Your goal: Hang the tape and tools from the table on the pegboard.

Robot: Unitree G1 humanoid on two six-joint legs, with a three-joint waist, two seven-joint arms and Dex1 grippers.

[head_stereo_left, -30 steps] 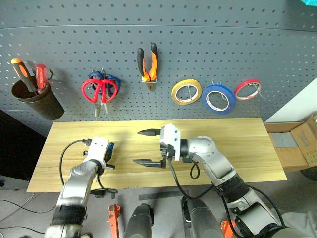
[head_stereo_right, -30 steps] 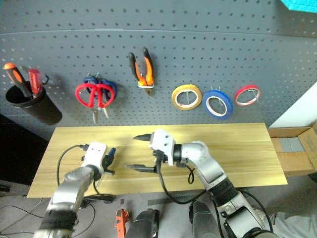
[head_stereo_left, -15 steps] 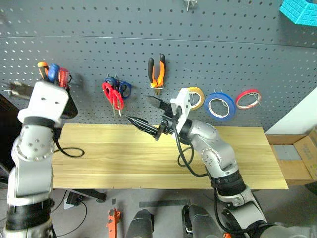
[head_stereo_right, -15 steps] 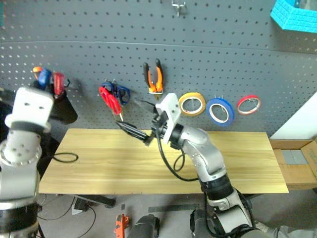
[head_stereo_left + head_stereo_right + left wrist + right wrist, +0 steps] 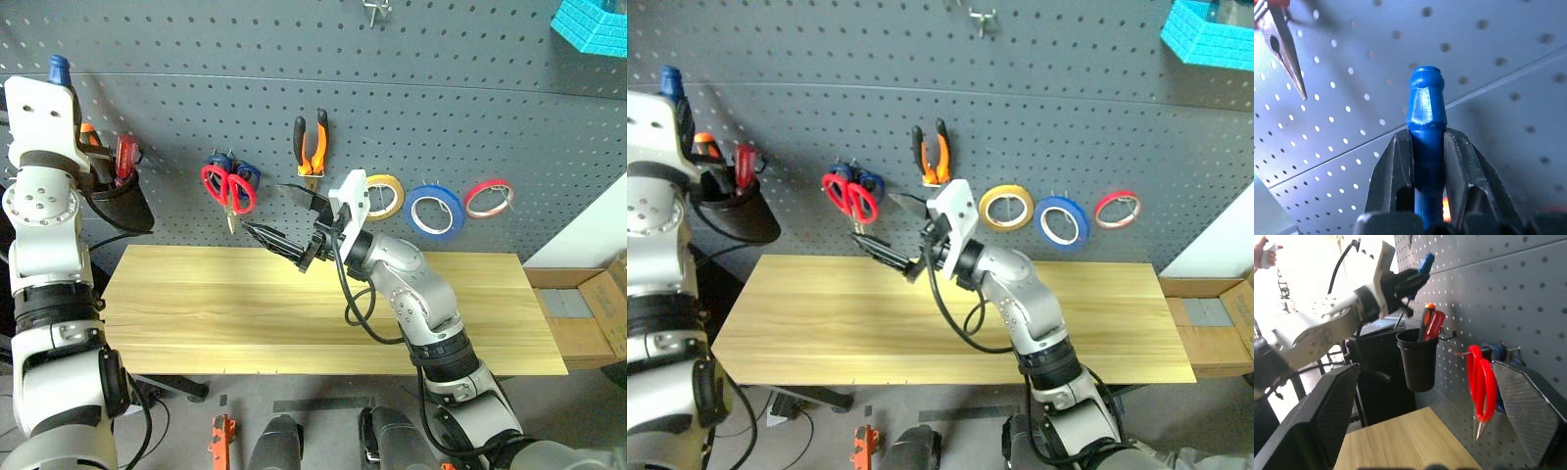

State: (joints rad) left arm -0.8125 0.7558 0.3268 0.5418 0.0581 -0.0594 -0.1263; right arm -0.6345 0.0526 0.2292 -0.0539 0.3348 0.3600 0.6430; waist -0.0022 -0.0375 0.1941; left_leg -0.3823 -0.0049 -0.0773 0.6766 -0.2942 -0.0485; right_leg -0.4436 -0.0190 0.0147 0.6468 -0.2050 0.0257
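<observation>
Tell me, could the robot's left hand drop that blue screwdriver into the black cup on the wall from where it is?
Probably yes. The left gripper holds the blue screwdriver just above the black cup, whose open top has only two screwdrivers standing in it and nothing across it.

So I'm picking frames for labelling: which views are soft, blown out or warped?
Left wrist view: blue-handled screwdriver sharp in the left hand, pegboard behind out of focus. Right wrist view: window side overexposed, hand pads blurred up close. Eye views: evenly lit, pegboard seam bowed by the lens.
</observation>
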